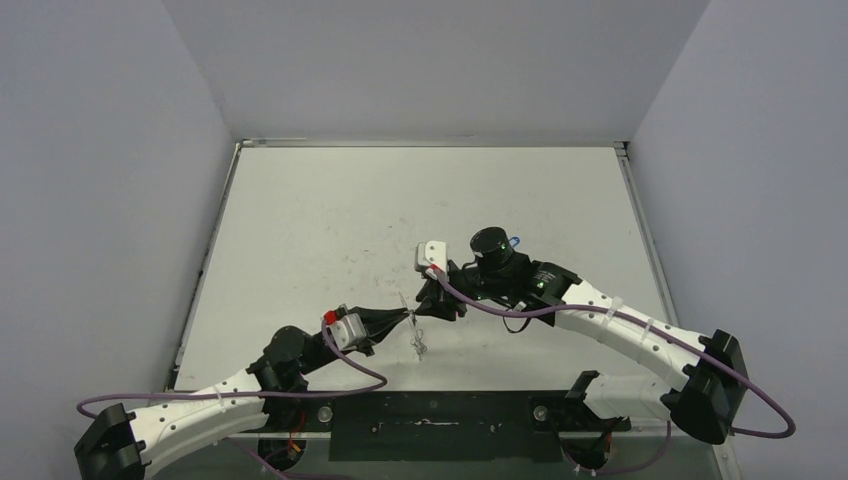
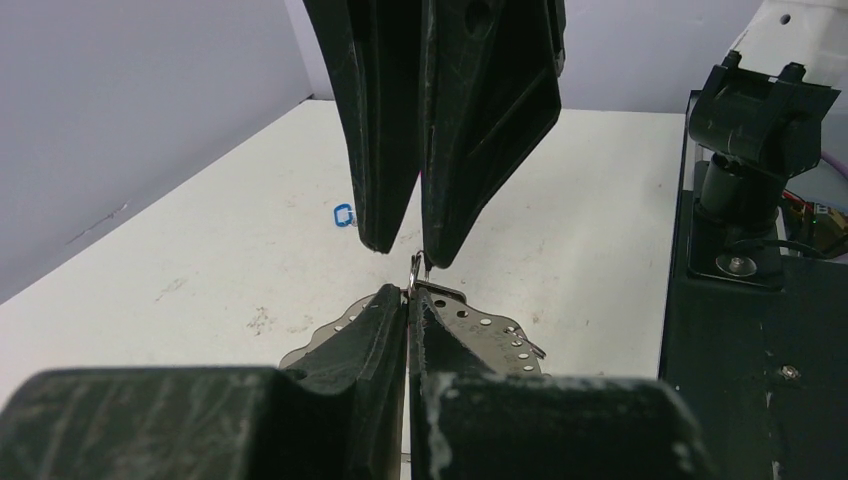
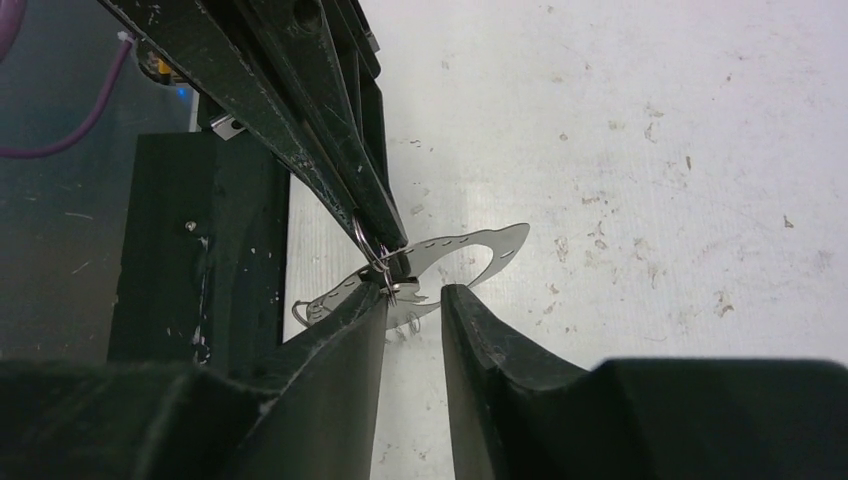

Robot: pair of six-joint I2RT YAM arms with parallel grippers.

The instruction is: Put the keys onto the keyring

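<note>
Our left gripper (image 2: 408,298) clamps the keyring (image 2: 490,335), our right gripper (image 3: 418,295) stands slightly parted at its wire loop (image 2: 415,265), and the blue key (image 2: 343,215) lies on the table (image 1: 320,220) beyond, nearest our right arm (image 1: 620,320).

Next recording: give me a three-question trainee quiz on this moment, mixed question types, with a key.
1. True or false: the left hand is shut on the keyring.
2. Where is the blue-headed key? A) on the table, apart from both hands. B) threaded on the keyring. C) gripped between fingers.
3. Short answer: which hand shows a clear gap between its fingers in its own wrist view?
Key: 1 true; 2 A; 3 the right hand.
</note>
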